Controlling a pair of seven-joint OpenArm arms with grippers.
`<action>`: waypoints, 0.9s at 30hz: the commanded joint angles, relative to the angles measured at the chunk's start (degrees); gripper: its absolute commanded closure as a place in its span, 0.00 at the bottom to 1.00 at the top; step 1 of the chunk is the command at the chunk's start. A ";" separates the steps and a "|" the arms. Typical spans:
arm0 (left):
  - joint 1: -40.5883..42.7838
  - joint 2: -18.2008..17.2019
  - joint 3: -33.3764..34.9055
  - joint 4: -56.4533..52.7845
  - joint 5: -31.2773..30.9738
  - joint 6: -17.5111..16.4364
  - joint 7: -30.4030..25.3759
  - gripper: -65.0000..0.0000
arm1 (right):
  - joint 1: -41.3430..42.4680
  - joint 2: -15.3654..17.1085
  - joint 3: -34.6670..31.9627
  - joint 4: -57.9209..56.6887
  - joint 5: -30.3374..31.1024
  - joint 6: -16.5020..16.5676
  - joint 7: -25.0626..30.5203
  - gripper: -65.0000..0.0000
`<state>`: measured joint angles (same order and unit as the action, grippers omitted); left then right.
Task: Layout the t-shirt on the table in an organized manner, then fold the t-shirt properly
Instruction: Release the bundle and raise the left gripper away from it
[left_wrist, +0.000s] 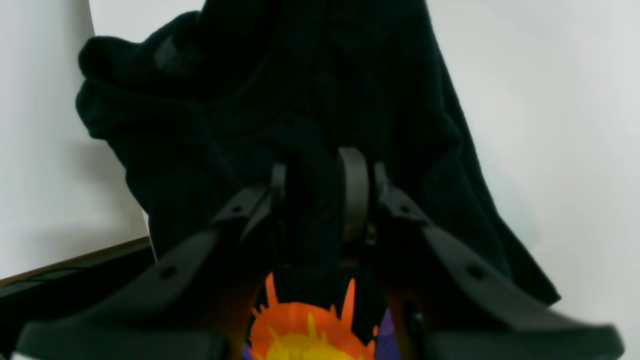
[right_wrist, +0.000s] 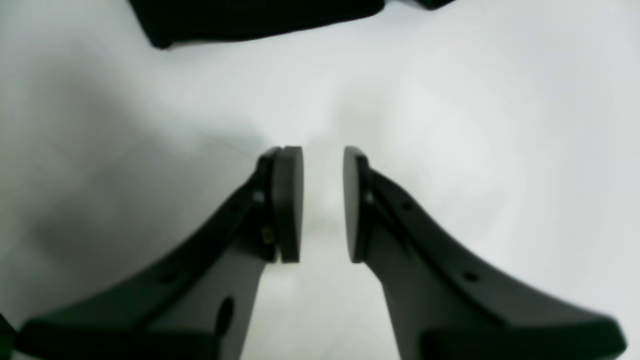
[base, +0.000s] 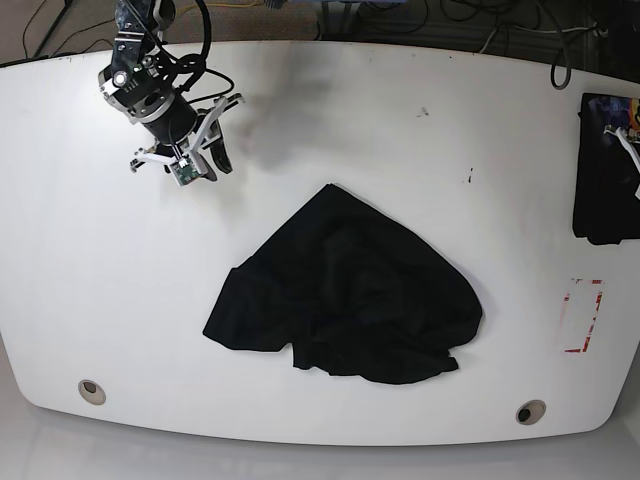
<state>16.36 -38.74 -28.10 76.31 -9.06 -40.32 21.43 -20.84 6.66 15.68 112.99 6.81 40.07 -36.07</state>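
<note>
The t-shirt (base: 345, 300), black and crumpled, lies in a heap on the middle of the white surface (base: 400, 120), between two grommet holes (base: 91, 391) near the front edge. The right fingers (right_wrist: 287, 205) hang over bare surface at the far corner, slightly apart and empty. At the opposite edge, the left fingers (left_wrist: 352, 195) hang empty above a dark printed cloth (left_wrist: 300, 100), beyond a red mark (base: 583, 315).

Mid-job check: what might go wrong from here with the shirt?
The t-shirt lies crumpled with neither hand on it; a pinch may catch several layers. The left hand is empty above a separate black printed cloth by the table edge; it might slip off. The right hand has a narrow opening that may miss thick folds.
</note>
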 joint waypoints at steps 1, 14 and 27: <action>-0.67 0.54 -0.69 2.68 -0.74 0.32 -1.25 0.82 | 0.31 0.33 0.10 1.16 0.88 -0.07 1.57 0.80; -7.35 17.16 0.54 18.76 3.39 0.32 -0.82 0.82 | 0.40 0.33 -0.08 1.25 0.88 -0.07 1.57 0.80; -9.55 30.79 9.24 25.36 15.17 0.32 -0.82 0.68 | 1.19 0.33 0.01 1.25 0.88 -0.07 1.57 0.79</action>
<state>7.57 -8.38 -18.92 100.40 6.09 -40.51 21.61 -20.53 6.68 15.53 112.99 6.79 40.07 -36.07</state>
